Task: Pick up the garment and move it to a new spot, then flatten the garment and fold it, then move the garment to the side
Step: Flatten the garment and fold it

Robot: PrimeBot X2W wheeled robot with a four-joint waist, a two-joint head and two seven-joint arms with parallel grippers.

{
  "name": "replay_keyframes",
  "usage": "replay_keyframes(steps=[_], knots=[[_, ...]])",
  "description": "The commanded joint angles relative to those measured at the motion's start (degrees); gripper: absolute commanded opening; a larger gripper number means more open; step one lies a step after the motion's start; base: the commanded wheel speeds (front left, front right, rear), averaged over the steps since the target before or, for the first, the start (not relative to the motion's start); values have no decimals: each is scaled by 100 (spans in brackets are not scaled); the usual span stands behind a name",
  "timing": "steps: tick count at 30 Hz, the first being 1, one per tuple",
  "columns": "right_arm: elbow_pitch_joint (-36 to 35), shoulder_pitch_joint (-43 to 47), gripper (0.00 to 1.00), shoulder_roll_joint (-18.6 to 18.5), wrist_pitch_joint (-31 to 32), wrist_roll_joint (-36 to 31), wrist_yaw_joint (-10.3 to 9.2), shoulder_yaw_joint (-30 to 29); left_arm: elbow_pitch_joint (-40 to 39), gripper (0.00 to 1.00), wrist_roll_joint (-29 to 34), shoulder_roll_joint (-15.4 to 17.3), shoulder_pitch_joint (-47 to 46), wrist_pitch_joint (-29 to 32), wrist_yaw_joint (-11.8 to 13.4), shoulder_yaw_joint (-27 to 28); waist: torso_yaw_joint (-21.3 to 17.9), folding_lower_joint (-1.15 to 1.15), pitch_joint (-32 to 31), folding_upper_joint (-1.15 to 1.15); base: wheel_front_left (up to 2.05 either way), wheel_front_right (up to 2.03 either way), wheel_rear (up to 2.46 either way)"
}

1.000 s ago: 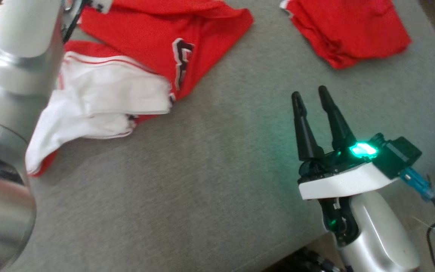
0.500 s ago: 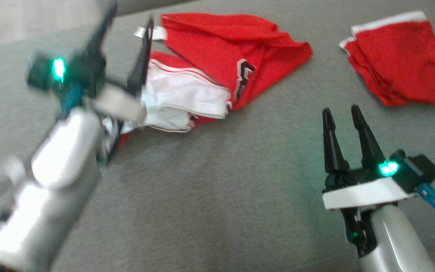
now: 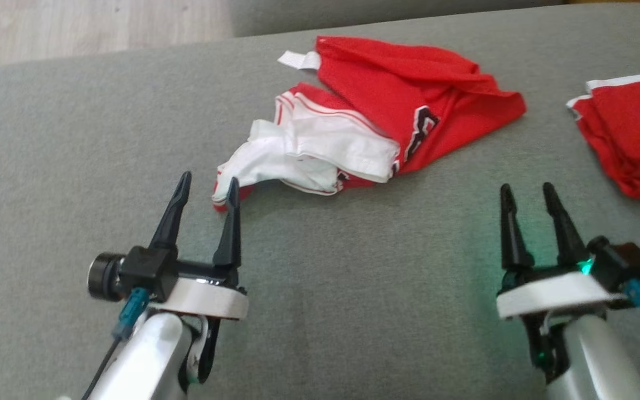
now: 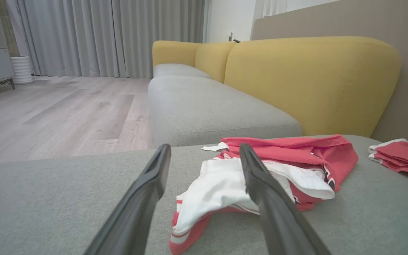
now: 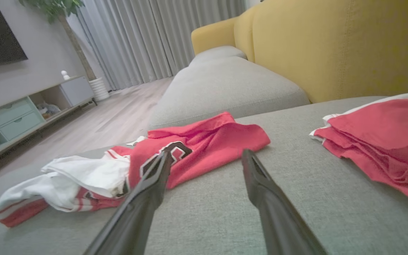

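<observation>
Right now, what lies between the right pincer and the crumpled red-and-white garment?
Bare grey cushion, as the head view shows: nothing sits between the right pincer and the crumpled garment.

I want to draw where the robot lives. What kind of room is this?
Probably a home living room: a yellow-backed sofa, long grey curtains down to a wood floor, and a low cabinet with drawers by the wall.

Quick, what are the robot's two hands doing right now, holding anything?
Left hand: open, holding nothing, near the red and white garment.
Right hand: open, holding nothing.
</observation>
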Motion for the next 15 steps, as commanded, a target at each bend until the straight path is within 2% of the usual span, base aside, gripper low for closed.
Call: replay_keyframes(steps=[1,9,15], knots=[[-35,-400,100,-19,34,-50,-4,19,-205,100,87,32,-251,-27,-34,278,96,1,102,0,0,0,0],[1789,-2063,100,-19,1021,-210,-4,-1179,-107,100,442,-337,-427,-27,-337,365,409,1,520,0,0,0,0],[3234,-3153,100,-19,1176,-869,-4,-2190,7,100,625,-606,-562,-27,-530,442,689,1,751,0,0,0,0]])
